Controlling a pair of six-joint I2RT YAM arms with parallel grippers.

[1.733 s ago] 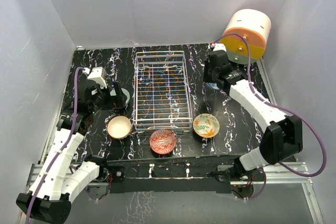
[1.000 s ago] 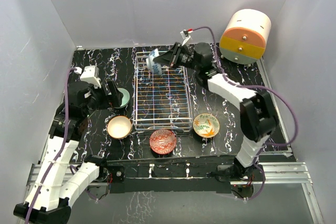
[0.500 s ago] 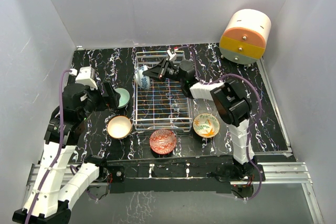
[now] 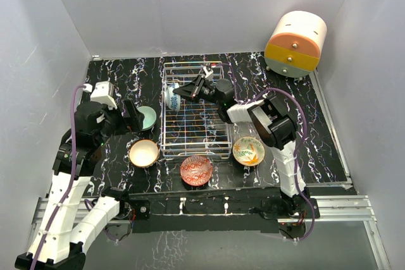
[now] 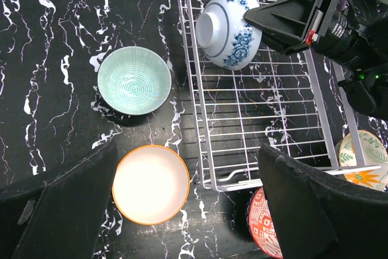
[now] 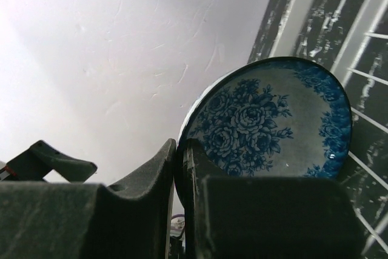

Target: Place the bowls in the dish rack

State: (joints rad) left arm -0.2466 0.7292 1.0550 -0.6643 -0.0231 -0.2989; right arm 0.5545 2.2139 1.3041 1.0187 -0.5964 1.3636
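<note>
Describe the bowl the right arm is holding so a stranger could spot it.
Find the wire dish rack in the middle of the black marbled table. At its far left corner, the right gripper holds a bowl tipped on its side. Unlike the mint bowl upright beside the rack, it shows blue roses on a white outside.

Black marble tabletop [image 4: 114, 74], white walls [image 4: 190, 4]
</note>
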